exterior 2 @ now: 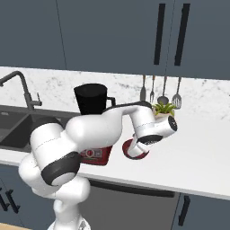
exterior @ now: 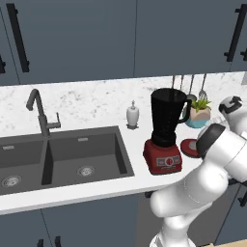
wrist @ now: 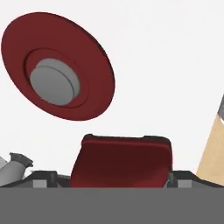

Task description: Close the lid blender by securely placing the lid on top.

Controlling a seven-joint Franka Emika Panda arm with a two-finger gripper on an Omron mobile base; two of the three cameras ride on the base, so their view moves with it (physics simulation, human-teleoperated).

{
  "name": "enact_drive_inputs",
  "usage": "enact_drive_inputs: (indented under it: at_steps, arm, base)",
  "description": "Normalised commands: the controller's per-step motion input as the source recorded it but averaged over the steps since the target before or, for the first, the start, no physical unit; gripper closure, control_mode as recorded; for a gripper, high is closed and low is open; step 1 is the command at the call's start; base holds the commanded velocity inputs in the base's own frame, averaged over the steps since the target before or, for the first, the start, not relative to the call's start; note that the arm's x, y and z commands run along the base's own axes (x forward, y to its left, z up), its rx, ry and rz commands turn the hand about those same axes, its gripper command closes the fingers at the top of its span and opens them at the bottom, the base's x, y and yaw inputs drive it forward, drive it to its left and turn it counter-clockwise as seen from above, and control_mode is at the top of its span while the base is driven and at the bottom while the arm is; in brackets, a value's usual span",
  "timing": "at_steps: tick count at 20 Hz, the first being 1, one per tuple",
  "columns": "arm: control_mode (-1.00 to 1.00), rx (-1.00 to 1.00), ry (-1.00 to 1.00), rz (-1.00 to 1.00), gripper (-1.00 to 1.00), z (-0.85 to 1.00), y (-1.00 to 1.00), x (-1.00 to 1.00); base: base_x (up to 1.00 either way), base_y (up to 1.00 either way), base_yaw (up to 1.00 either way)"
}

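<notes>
One lid (wrist: pixel 57 65): we see it flat on the counter (exterior: pixel 96 185), right of the blender (exterior: pixel 165 130).
Jar: uncovered.
Gripper: above the lid; spread we cannot tell.

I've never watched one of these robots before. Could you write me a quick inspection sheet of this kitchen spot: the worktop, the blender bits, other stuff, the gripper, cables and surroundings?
Surface: plain white counter with a dark double sink set into it.
Job's things: tall blender, boxy red base, dark tapered jar standing open at the top; small round red lid with grey centre knob lying flat on the counter beside the base, knob up.
Clutter: small white soap dispenser; small potted green plant.
Gripper: in the hand view it looks down at the lid, not holding it; fingertips too hidden to judge open or shut.
Cables: nothing seen.
Surroundings: dark grey faucet; hanging metal utensils; dark blue-grey wall cabinets.
</notes>
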Motion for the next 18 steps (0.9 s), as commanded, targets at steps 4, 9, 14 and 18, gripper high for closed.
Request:
enact_drive_inputs:
  at_steps: [4, 9, 14, 18]
  arm:
    - [-1.0, 0.0, 0.0, 0.0, -1.0, -0.27, 0.23, 0.17]
    - [-1.0, 0.0, 0.0, 0.0, -1.0, -0.25, 0.16, 0.14]
    - [-1.0, 0.0, 0.0, 0.0, -1.0, -0.1, -0.08, 0.35]
    - [-1.0, 0.0, 0.01, 0.0, -1.0, -0.28, -0.18, 0.33]
  base:
    - [0.0, 0.0, 0.0]
    - [0.0, 0.0, 0.0]
    - [0.0, 0.0, 0.0]
    - [0.0, 0.0, 0.0]
